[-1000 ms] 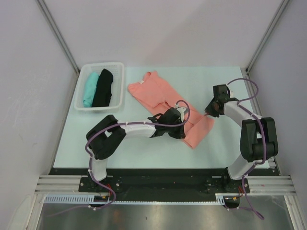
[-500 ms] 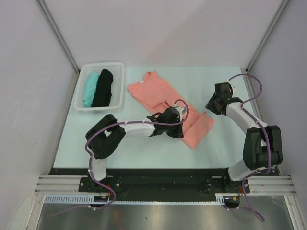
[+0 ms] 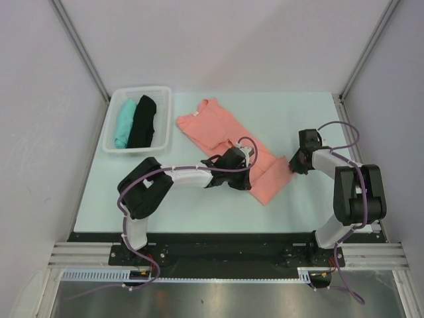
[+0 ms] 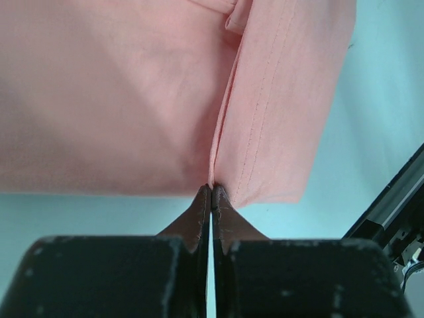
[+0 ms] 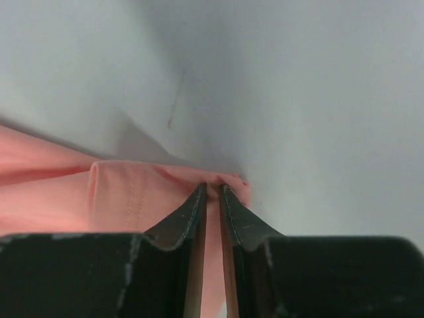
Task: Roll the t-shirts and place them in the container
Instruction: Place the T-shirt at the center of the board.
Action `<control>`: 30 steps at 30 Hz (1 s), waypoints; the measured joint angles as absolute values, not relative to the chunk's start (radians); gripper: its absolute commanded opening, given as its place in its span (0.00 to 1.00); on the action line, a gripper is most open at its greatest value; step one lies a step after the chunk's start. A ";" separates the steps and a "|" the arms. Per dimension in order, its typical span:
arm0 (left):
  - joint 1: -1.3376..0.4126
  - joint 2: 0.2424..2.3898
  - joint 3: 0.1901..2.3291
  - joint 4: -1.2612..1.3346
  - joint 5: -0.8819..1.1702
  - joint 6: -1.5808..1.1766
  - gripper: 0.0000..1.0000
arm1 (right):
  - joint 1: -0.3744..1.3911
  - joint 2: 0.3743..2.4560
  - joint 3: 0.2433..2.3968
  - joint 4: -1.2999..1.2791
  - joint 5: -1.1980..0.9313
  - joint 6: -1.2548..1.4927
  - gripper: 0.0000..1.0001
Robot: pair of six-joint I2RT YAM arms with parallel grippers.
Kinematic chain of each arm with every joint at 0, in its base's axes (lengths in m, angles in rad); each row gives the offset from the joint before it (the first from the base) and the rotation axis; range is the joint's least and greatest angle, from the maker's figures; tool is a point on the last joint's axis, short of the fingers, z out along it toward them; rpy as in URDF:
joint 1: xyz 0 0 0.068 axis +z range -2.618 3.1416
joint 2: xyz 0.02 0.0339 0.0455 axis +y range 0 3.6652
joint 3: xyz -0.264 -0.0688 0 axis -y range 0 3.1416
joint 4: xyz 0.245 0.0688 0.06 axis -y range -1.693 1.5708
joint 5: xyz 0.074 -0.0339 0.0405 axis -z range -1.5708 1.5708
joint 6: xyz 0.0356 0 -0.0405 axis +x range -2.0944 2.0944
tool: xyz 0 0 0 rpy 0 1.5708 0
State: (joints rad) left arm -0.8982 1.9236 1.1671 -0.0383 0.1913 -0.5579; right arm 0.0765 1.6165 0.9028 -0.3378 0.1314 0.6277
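Note:
The salmon-pink t-shirt (image 3: 218, 129) lies folded into a long strip, running diagonally from the table's middle back to the front right. My left gripper (image 3: 246, 180) is shut on a fold at its near edge; in the left wrist view (image 4: 212, 189) the tips pinch the cloth (image 4: 119, 99). My right gripper (image 3: 292, 164) is shut on the shirt's right hem corner, low at the table; in the right wrist view (image 5: 212, 191) cloth (image 5: 126, 195) sits between the jaws. The teal t-shirt (image 3: 124, 122) and black t-shirt (image 3: 142, 121) lie in the basket.
A white plastic basket (image 3: 163, 116) stands at the back left of the pale table. Grey walls close in on three sides. The black rail (image 4: 391, 212) runs along the table's front edge.
My right gripper has come down and forward from above the table to the shirt's right corner and shut on it. My left gripper has shifted slightly left, still holding the fold.

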 measured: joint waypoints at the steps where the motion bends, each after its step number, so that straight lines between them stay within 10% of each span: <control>1: -0.898 1.924 1.164 -0.036 0.191 -0.559 0.00 | 0.068 1.627 0.898 -0.328 0.124 0.629 0.18; 6: -0.898 1.924 1.138 -0.033 0.191 -0.559 0.01 | 0.026 1.631 0.889 -0.284 0.087 0.628 0.19; 16: -0.898 1.877 1.172 -0.127 0.157 -0.531 0.33 | 0.000 1.508 0.868 -0.272 0.028 0.624 0.19; 30: -0.940 1.953 1.476 -0.115 0.205 -0.527 0.09 | 0.125 1.361 0.794 -0.276 -0.067 0.655 0.15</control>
